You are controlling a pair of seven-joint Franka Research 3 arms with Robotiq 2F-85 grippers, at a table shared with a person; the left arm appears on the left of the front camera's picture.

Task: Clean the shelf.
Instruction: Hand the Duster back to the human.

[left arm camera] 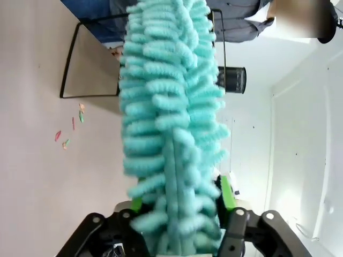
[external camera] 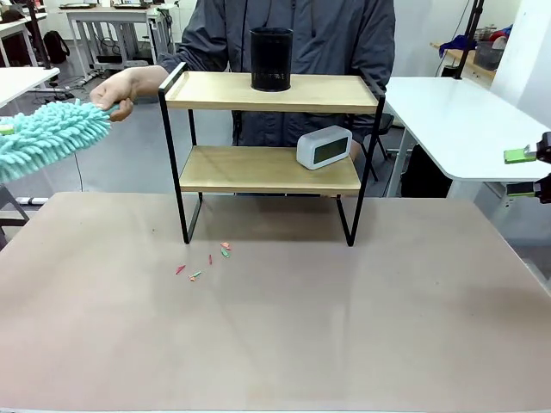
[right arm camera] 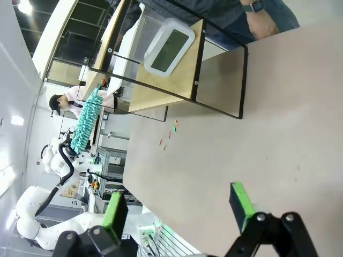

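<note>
1. Fluff from a blue-green duster [left arm camera: 171, 107] sits between the two green pads [left arm camera: 226, 191] of the left pincer [left arm camera: 179, 199].
2. These fingers stand a bit apart, one on each side of the duster's thick end. I cannot tell if they squeeze it or only sit beside it.
3. The duster sticks out straight ahead of the left pincer. At its far end, a person's hand [external camera: 120, 90] holds the handle.
4. The shelf [external camera: 267, 169] stands well ahead of the left pincer, past the duster's tip. It has two wooden boards in a thin black frame and stands on the table [external camera: 275, 344].
5. A black cup [external camera: 271, 58] is on the top board. A white clock [external camera: 325, 146] is on the lower board.
6. Small red and green bits [external camera: 207, 261] lie on the table just in front of the shelf, on the side nearer the pincers.
7. The right pincer [right arm camera: 179, 206] has its fingers wide apart, with nothing between them.
8. It hangs out past the table's side, well apart from the shelf, which is far ahead of its fingers.
</note>
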